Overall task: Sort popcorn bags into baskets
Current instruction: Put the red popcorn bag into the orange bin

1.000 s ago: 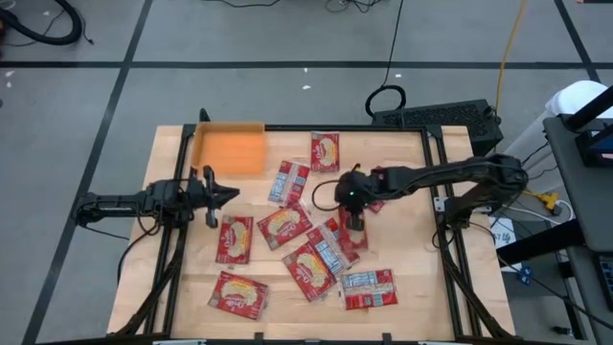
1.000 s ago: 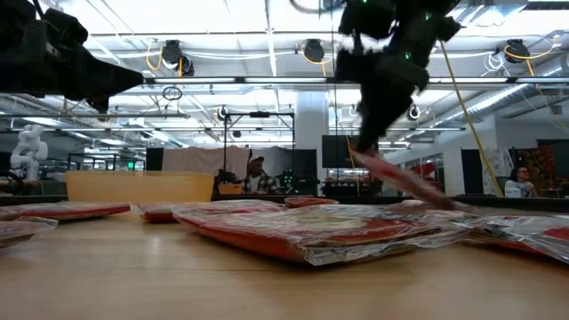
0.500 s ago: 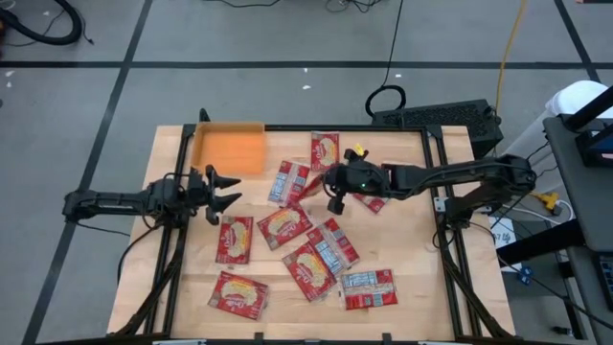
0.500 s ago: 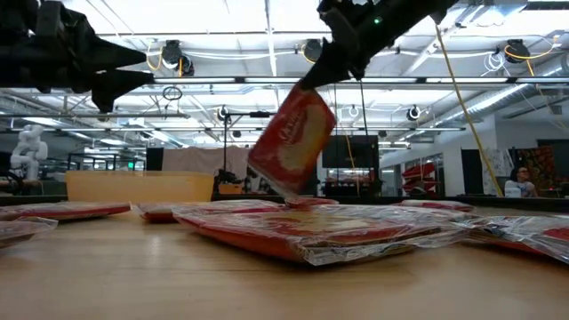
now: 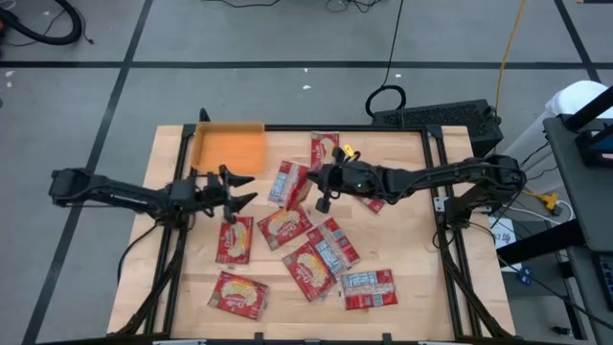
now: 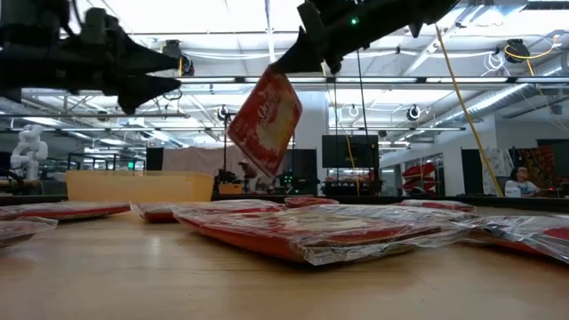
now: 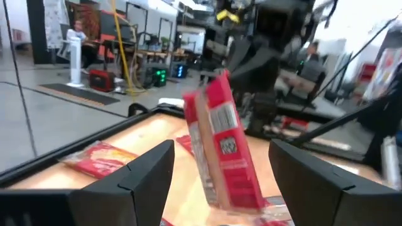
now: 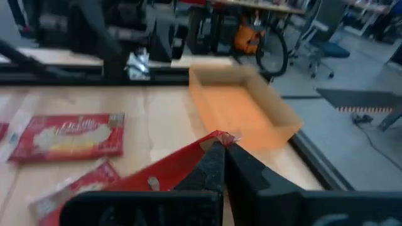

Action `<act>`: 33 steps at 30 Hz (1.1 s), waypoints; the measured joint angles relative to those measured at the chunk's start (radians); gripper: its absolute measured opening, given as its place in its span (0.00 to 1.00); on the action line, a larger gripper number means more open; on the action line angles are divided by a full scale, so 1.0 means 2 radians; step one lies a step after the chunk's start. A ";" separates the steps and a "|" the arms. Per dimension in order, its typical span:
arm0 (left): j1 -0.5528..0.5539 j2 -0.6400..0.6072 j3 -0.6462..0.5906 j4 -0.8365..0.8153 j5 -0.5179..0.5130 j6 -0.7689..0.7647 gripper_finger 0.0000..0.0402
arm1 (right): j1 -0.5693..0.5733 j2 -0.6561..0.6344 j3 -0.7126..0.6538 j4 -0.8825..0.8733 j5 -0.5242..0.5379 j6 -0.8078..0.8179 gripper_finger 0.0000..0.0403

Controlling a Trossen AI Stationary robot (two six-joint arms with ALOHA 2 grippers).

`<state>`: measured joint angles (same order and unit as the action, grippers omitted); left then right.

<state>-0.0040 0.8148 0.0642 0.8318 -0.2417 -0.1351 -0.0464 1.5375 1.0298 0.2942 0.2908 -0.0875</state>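
Take the orange bin [image 5: 229, 149] at the table's far left corner as your landmark.

Your right gripper [image 5: 324, 181] hangs in the air over the table, off to the bin's right and a little nearer you. Its fingers are pinched tight on the top edge of one popcorn bag [image 6: 264, 121], which dangles below them, tilted, clear of everything lying on the wood. In the right wrist view the bag's red corner [image 8: 217, 139] sits right at the fingertips, with the bin beyond it.

Your left gripper [image 5: 235, 195] is just in front of the bin, on the near side, also raised off the table. Its fingers [image 7: 141, 176] stand spread wide with nothing between them. From its wrist camera the hanging bag [image 7: 221, 147] shows straight ahead between the two fingers, back side toward that camera, not touching them.

The bin looks empty from above.

The other popcorn bags [image 5: 305, 247] lie flat on the table [image 5: 402, 220], all outside the bin: one to its right near the far edge, the rest scattered to its right and nearer you, several overlapping. One lies just under the left gripper.
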 joint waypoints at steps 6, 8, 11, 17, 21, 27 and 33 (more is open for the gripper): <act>-0.002 0.136 0.092 -0.006 -0.002 0.014 0.69 | -0.003 0.006 0.001 0.035 0.000 -0.014 0.00; -0.002 0.176 0.121 -0.010 -0.002 0.014 0.72 | -0.003 0.015 0.001 0.037 0.000 -0.011 0.00; -0.001 0.229 0.159 -0.009 -0.011 0.014 0.76 | -0.001 0.032 0.000 0.059 0.000 0.001 0.00; 0.012 0.291 0.205 -0.063 -0.011 -0.013 0.72 | 0.008 0.061 0.000 0.089 0.000 0.003 0.00; 0.023 0.303 0.213 -0.084 -0.010 -0.022 0.52 | 0.008 0.069 0.000 0.091 0.000 0.001 0.00; 0.044 0.298 0.213 -0.099 -0.006 -0.009 0.11 | 0.003 0.072 0.000 0.089 0.000 -0.022 0.00; 0.062 0.255 0.213 -0.145 0.050 -0.011 0.09 | 0.007 0.044 0.000 0.063 0.016 -0.015 0.07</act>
<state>0.1206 1.3240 0.4899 0.5415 -0.1416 -0.1576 -0.0314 1.6248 1.0302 0.4196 0.3225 -0.1170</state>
